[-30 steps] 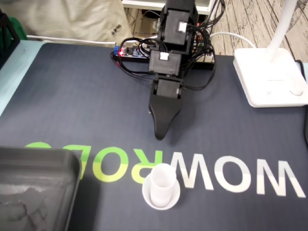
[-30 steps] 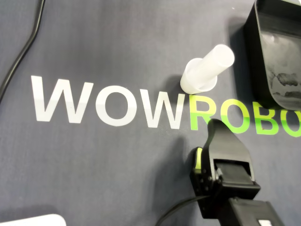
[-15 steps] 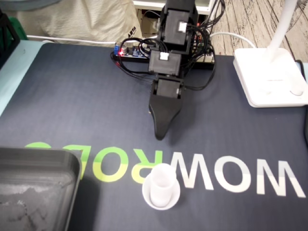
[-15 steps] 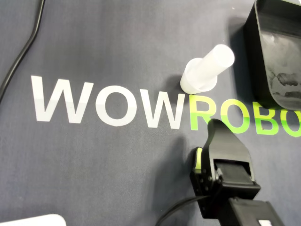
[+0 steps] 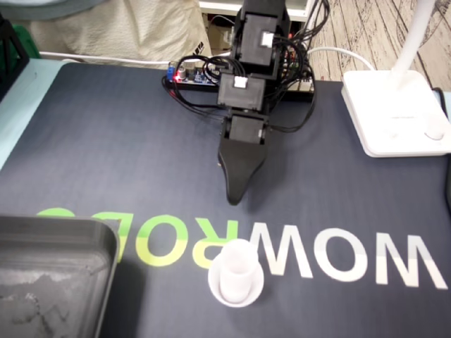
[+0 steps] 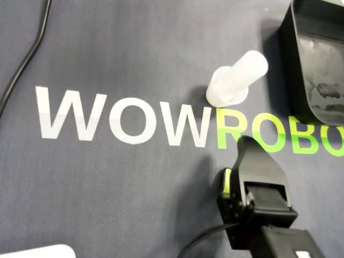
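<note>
Overhead view shows the gripper [image 6: 244, 142] poised over the lettered mat [image 6: 134, 54], its jaws seemingly merged into one black wedge, so I cannot tell whether they are parted, with the white cup [image 6: 238, 79] upright just beyond the fingertip, untouched, and the black tray [image 6: 293, 70] farther right.

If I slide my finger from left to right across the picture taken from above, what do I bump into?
black cable → white WOW letters → white cup → black tray
</note>
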You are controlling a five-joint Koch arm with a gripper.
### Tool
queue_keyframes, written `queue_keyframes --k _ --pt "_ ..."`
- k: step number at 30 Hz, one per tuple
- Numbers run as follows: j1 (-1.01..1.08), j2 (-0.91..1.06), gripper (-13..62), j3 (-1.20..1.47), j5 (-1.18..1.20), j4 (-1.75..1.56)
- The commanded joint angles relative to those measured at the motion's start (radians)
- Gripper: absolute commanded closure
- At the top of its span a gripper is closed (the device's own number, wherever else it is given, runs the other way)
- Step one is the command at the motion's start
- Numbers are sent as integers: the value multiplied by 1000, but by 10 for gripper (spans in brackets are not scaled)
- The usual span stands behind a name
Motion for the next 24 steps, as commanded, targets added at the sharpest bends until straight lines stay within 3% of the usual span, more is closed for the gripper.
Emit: queue_keyframes --k 1,24 --pt "-3 74 156 32 2 8" --pt "-35 78 158 18 -8 -106"
